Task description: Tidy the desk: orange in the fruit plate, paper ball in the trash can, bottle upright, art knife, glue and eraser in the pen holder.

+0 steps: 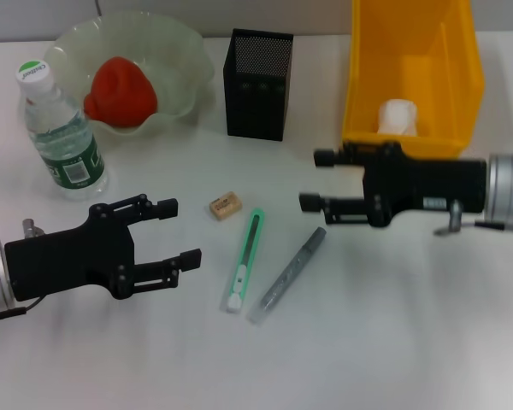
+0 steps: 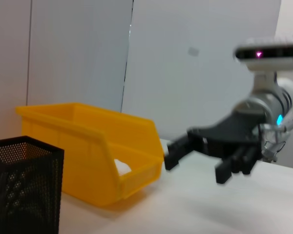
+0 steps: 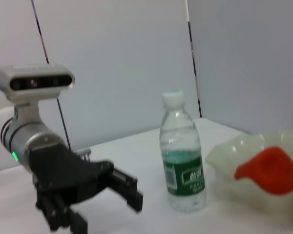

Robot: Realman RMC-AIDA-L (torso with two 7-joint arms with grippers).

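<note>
My left gripper [image 1: 171,232] hangs over the table's near left part with its fingers spread wide and nothing between them. My right gripper [image 1: 316,180] is out over the table's right half, just in front of the trash can [image 1: 445,77], also wide open and empty.

The orange [image 1: 120,92] sits inside the fruit plate [image 1: 184,55] at the far left corner of the table [image 1: 393,342]. The bottle [image 1: 61,132] stands upright just in front of the plate, near the left edge; its white cap carries green print and its green label has white writing, but I cannot read either.

The pen holder [image 1: 258,83] stands at the far middle of the table, between the plate and the trash can. A white paper ball [image 1: 398,117] lies in the trash can at the far right.

Toward the middle of the table, the eraser [image 1: 225,206] lies flat, with small dark print on top that I cannot make out. Just beside it the art knife [image 1: 244,258] lies flat, and the glue [image 1: 288,273] lies alongside the knife without touching it, both angled toward the near edge.
</note>
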